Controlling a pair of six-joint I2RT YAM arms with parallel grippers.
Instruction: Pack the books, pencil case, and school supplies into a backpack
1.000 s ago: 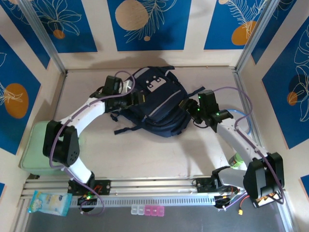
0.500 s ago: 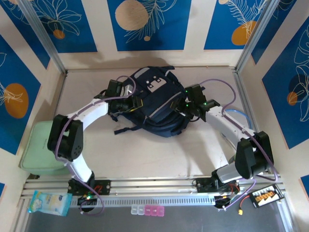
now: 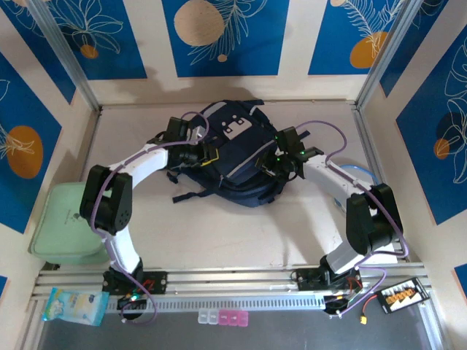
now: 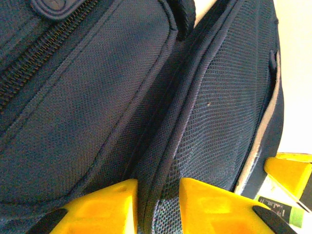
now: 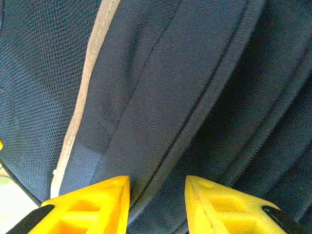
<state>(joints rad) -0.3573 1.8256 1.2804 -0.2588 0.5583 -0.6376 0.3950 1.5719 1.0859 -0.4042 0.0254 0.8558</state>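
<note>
Where the table (image 3: 219,226) stretches beyond the two arms, the backpack (image 3: 244,146) is seen lying flat towards the far side. The left gripper (image 3: 207,155) is pressed against the backpack's left flank, and a raised seam of navy fabric is pinched between its yellow fingers (image 4: 105,209). The right gripper (image 3: 272,166) is set against the opposite flank. A piped seam is straddled by its fingers (image 5: 92,204), which are held slightly apart, but whether the seam is clamped cannot be told. A pale-green box (image 3: 66,226) is seen at the table's left edge, well apart.
</note>
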